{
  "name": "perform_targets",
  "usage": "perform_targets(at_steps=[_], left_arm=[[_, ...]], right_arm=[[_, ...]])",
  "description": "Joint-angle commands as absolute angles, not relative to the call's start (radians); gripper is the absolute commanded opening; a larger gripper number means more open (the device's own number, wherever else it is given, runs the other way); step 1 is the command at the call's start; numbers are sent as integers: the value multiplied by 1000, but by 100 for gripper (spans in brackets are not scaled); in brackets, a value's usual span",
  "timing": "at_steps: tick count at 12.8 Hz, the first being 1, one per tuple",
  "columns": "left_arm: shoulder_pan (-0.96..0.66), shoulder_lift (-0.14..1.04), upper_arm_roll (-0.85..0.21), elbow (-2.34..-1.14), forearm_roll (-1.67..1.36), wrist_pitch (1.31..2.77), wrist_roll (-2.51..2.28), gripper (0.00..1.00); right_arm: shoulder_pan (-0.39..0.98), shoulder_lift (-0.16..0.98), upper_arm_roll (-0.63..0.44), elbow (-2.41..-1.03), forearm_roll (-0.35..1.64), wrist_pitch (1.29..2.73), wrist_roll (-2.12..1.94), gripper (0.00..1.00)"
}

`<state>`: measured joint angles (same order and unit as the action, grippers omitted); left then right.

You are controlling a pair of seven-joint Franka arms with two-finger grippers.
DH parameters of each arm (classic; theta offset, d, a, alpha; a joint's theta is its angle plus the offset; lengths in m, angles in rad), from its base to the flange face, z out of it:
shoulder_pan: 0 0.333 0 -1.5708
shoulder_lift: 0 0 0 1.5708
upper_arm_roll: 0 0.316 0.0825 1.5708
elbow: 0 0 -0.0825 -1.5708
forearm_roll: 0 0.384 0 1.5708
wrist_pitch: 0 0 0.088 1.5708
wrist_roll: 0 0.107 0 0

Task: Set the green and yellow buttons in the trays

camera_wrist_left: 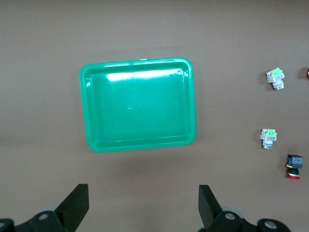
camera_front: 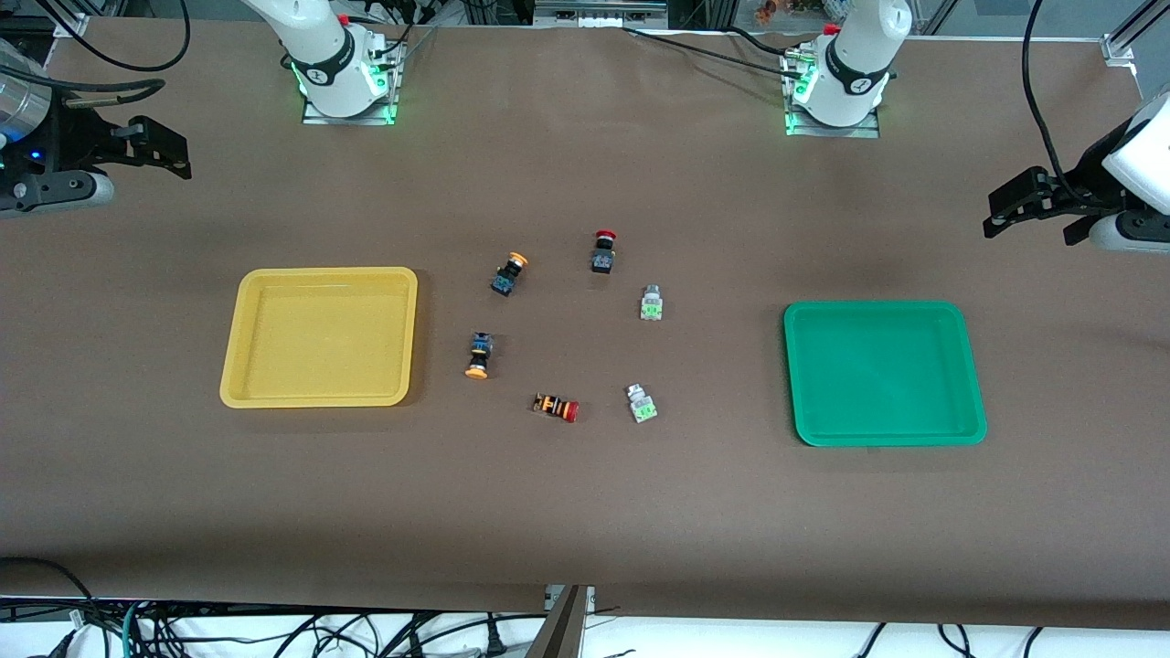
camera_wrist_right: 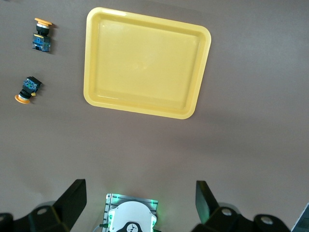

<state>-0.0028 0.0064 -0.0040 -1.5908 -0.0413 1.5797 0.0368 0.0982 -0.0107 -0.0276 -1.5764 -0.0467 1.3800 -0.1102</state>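
Both end effectors wide, waiting at the tabletop's ends.

My left end effector [camera_wrist_left: 144, 205] hovers near the green tray [camera_front: 971, 429], my right end effector [camera_wrist_right: 140, 200] near the yellow tray [camera_front: 233, 384]; both trays bare, buttons [camera_front: 650, 302] lying between them, sorted toward matching colours.

Brown table [camera_front: 585, 512], carrying a yellow tray [camera_front: 320, 336] toward the right arm's end and a green tray [camera_front: 883, 373] toward the left arm's end. Between the trays, six switches lying apart: two yellow buttons [camera_front: 509, 272] [camera_front: 479, 355] near the yellow tray, two green buttons [camera_front: 651, 303] [camera_front: 642, 403] closer to the green tray, a black red-capped switch [camera_front: 603, 250], an orange-striped switch [camera_front: 556, 407].
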Motion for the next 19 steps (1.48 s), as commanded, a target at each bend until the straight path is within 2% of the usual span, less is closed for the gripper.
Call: perform_targets(at_steps=[1, 8, 11, 14, 16, 18, 19], left_arm=[[-12, 0, 3, -1588, -20, 1565, 32, 100], [-6, 0, 6, -1569, -25, 1563, 40, 100], [-6, 2, 6, -1569, -23, 1562, 43, 100], [-11, 21, 3, -1572, -34, 1565, 43, 100], [-9, 66, 6, -1568, -102, 1569, 32, 100], [-24, 155, 0, -1588, -199, 1551, 28, 100], [-50, 213, -36, -1582, -207, 1566, 26, 100]], right_arm=[[97, -15, -28, -1575, -43, 1367, -110, 100], [97, -15, -28, -1575, -48, 1374, -106, 100], [104, 18, -25, -1577, -46, 1411, -104, 100], [110, 142, -23, -1577, -48, 1434, -110, 100], [113, 184, -20, -1577, -25, 1456, -101, 100], [156, 256, -20, -1583, 6, 1518, -37, 100], [178, 306, -20, -1585, 11, 1570, 27, 100]])
